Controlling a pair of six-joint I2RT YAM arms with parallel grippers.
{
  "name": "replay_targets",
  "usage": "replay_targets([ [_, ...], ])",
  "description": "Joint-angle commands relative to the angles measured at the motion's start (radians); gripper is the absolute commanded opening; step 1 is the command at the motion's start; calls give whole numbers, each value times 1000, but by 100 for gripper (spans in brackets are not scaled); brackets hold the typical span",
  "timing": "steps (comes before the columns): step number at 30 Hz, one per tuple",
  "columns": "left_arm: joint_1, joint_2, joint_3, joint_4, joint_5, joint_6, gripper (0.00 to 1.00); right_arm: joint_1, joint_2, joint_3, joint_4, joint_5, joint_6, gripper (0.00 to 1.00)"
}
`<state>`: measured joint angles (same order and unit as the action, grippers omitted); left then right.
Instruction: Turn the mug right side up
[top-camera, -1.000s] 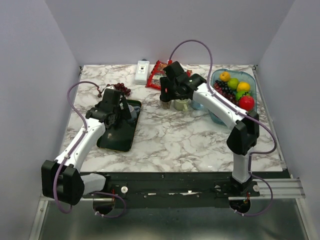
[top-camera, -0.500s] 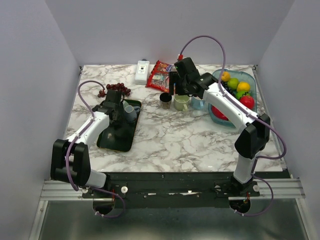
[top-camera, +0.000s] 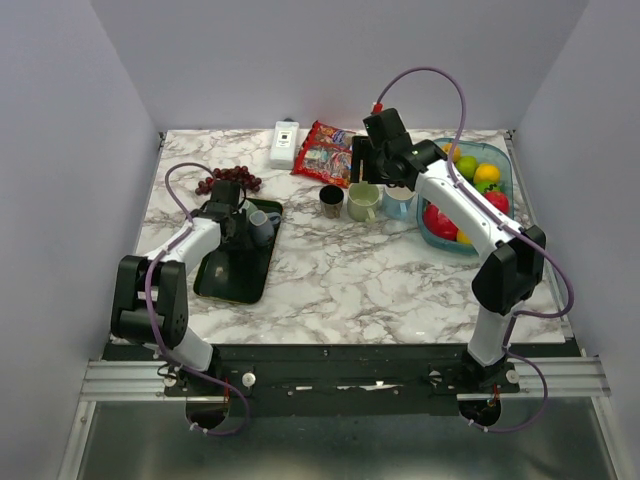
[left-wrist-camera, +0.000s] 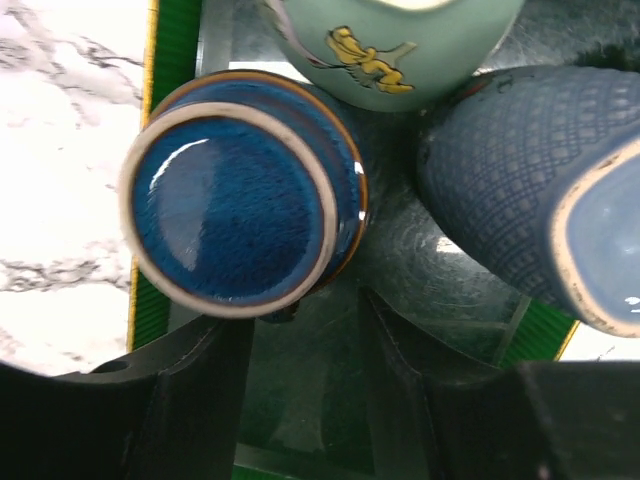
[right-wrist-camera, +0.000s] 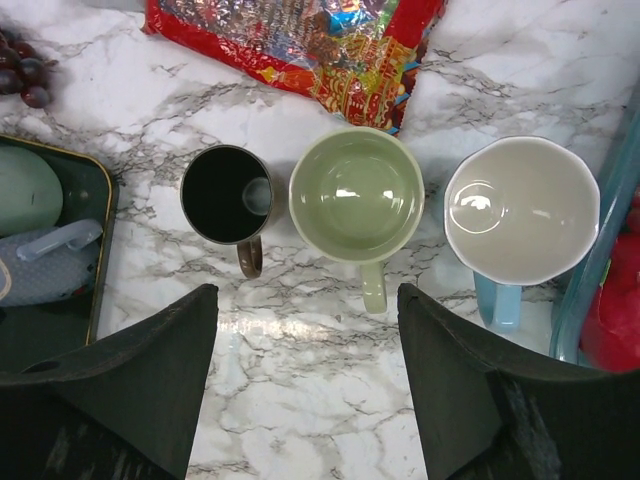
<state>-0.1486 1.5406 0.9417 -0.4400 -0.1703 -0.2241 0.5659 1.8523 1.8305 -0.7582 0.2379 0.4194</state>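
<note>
Three mugs sit on a dark green tray (top-camera: 235, 275) at the left. In the left wrist view a dark blue mug (left-wrist-camera: 235, 205) stands base up, a pale green mug with a yellow bird (left-wrist-camera: 390, 50) is behind it, and a textured blue mug (left-wrist-camera: 520, 170) stands base up too. My left gripper (left-wrist-camera: 300, 390) is open and empty, low over the tray just short of the dark blue mug; it also shows in the top view (top-camera: 240, 225). My right gripper (right-wrist-camera: 305, 400) is open and empty, high above three upright mugs; it also shows in the top view (top-camera: 375, 165).
Upright on the marble are a brown mug (right-wrist-camera: 225, 195), a green mug (right-wrist-camera: 357, 195) and a light blue mug (right-wrist-camera: 520, 210). A red snack bag (top-camera: 322, 150), a white box (top-camera: 285, 143) and grapes (top-camera: 228, 178) lie at the back. A fruit bin (top-camera: 498, 160) stands at the right.
My right gripper has risen and drawn back from the brown mug. My left arm has brought its gripper lower over the tray.
</note>
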Motion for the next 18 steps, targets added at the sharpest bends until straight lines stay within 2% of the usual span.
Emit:
replay_targets([
  [1,4,32,52,18,57,12,50,-3,-1,10,-32,-18,15,78],
  [13,6,15,55,37,18,-18,48,-4,21,23,-36,-32,5,78],
  [15,6,19,57,37,25,-27,58,-4,25,24,-36,-32,2,78],
  [18,6,16,54,38,20,-35,61,-4,33,27,-36,-35,-1,77],
])
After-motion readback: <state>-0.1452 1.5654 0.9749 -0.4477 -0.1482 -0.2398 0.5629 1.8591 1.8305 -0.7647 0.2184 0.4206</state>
